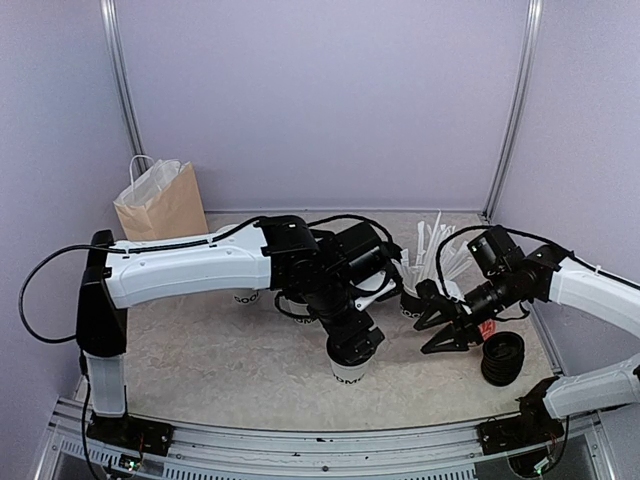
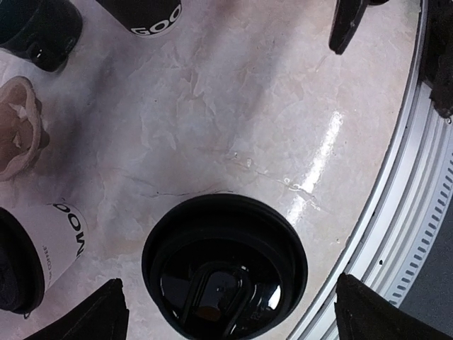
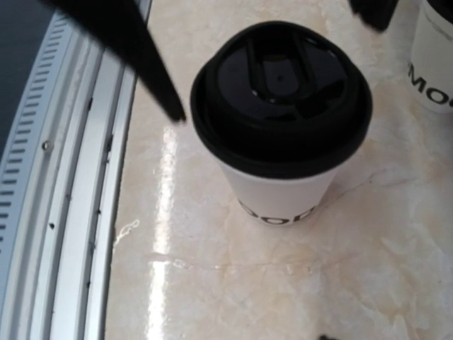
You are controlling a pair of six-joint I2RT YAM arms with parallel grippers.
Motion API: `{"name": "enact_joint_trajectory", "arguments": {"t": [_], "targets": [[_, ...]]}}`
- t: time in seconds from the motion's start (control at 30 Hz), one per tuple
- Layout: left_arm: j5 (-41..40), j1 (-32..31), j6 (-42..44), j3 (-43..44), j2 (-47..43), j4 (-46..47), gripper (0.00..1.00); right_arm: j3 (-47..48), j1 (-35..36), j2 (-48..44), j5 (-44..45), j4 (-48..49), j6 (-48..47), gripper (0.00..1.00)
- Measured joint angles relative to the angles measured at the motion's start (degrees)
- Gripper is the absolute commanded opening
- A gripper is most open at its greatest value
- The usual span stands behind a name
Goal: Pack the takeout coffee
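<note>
- The brown paper bag [image 1: 160, 205] stands at 10 o'clock on the worktop [image 1: 220, 365], well apart from the action (probably the last stop, so no hurry toward it).
- In the left wrist view the moulded tray [image 2: 18, 134] shows at 9 o'clock and a neighbouring cup [image 2: 60, 244] at 8 o'clock. A carry to the left should rise clear of both.
- The left hand [image 2: 228, 301] hangs over the takeout coffee cup [image 3: 283, 120] with its jaws spread wide. One finger stands on each side of the black lid [image 2: 225, 265], neither touches it, and the hand has hold of nothing.
- That cup stands upright at 6 o'clock on the worktop, near the front rail [image 3: 64, 177].
- I judge the step in hand to be the grasp of this cup. The fingers should go down past the lid's rim onto the paper wall, with the cup centred between them, and then close gently (a hard squeeze could buckle the paper or pop the lid).
- The lift should go straight up with the cup kept upright, since a tilt risks a spill at the sip hole.
- The right hand [image 1: 428, 335] sits at 3 o'clock of the cup, partly open and empty, with its tips pointing toward it. It is best kept back so the two hands do not meet.
- A stack of lids [image 1: 503, 358] rests at 4 o'clock, just beside the right hand (not needed here, as the cup is capped).
</note>
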Motion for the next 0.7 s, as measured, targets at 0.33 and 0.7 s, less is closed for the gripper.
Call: {"name": "enact_joint_trajectory", "arguments": {"t": [0.33,0.7], "targets": [[1.9,8.2,-11.8,-23.7,-16.2,16.5,0.87,6.7,7.5,5.6,6.4,-0.7,0.9,0.36],[9.9,10.4,-19.8,-35.9,-19.5,29.6,0.76,8.0,15.9,13.4,16.2,2.7,4.4,0.26]]}}
